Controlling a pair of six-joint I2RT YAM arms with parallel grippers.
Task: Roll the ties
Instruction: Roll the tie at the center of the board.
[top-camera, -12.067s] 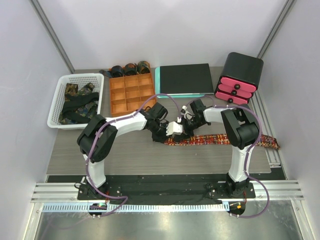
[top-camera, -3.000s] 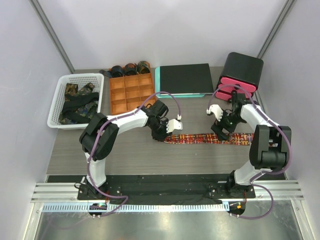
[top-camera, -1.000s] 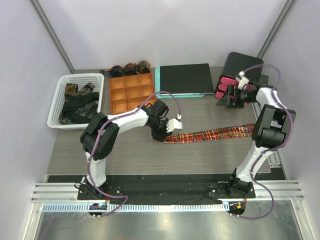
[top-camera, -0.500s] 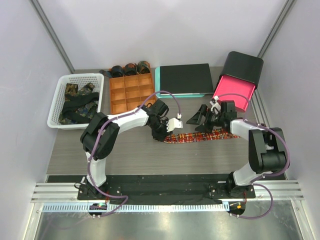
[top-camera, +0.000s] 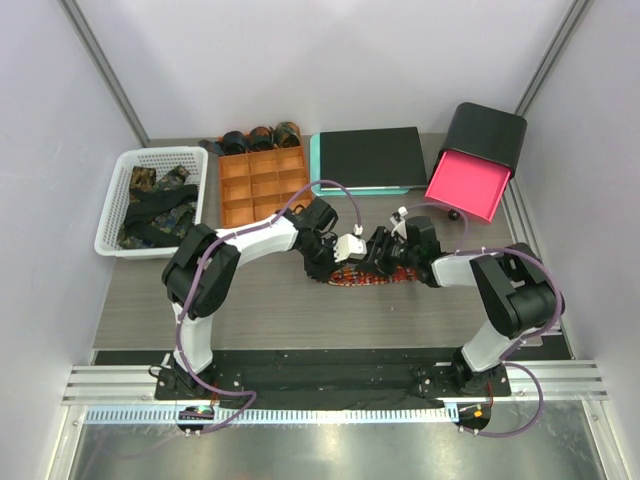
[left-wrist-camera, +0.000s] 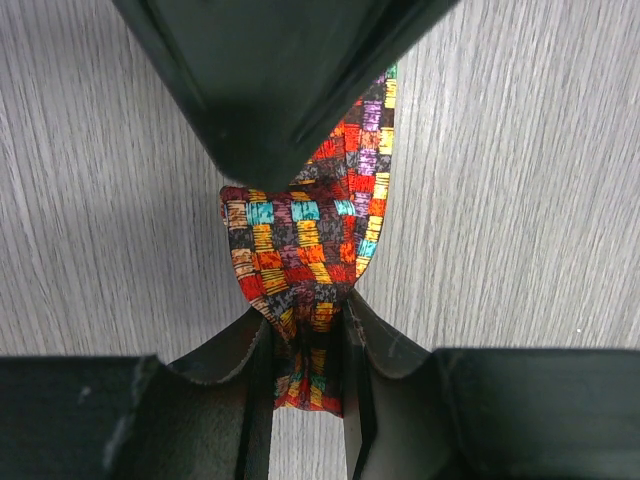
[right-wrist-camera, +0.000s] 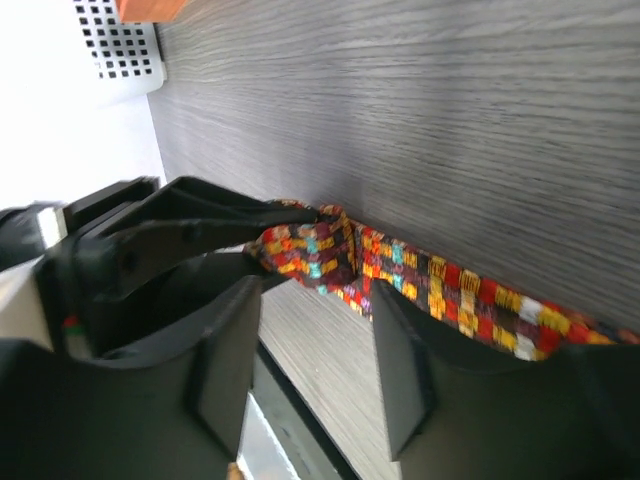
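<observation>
A red-orange check tie (top-camera: 392, 277) lies on the grey table, its left end doubled over. My left gripper (top-camera: 336, 268) is shut on that folded end; in the left wrist view the tie (left-wrist-camera: 300, 250) bulges ahead of the fingers (left-wrist-camera: 362, 340) that pinch it. My right gripper (top-camera: 373, 260) sits right beside the left one, over the same end. In the right wrist view its jaws (right-wrist-camera: 312, 370) stand apart with only table between them, and the tie (right-wrist-camera: 400, 272) runs past the tip of the right finger (right-wrist-camera: 400, 370). Three dark rolled ties (top-camera: 258, 137) sit behind the orange tray.
An orange compartment tray (top-camera: 262, 187) and a white basket (top-camera: 118, 215) of dark ties stand at the back left. A black pad on a teal board (top-camera: 365, 157) lies at the back centre. A black box with a pink front (top-camera: 476, 160) leans at the back right.
My right arm has swung from the box at the back right across to the tie's held end, its jaws narrowing. The box's pink drawer is now pulled open. The left gripper has not moved.
</observation>
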